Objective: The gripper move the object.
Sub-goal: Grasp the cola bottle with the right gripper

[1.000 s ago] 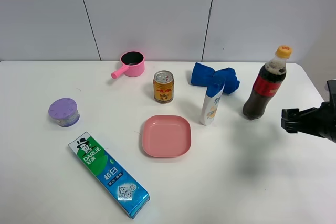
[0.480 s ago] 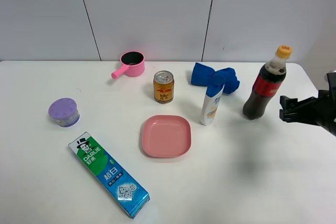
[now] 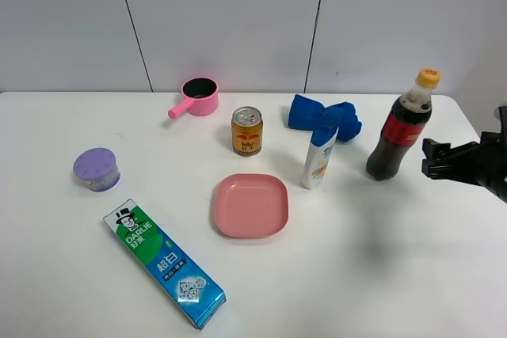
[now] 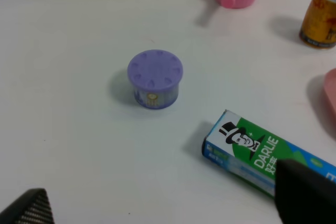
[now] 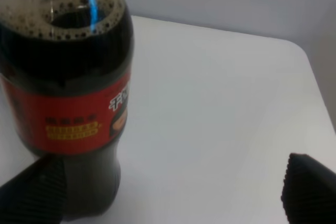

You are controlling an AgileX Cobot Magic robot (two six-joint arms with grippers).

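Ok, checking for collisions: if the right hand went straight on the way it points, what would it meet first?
Probably the cola bottle, just ahead of the open right hand. It sits off-centre, so one finger may hit it.

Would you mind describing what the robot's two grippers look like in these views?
The right gripper is matte black, with blocky, angular fingers whose inner pads carry fine ribbing. The left gripper has black tips too: one shows the same ribbing, the other is too blurred to tell. No cables or markings can be made out.
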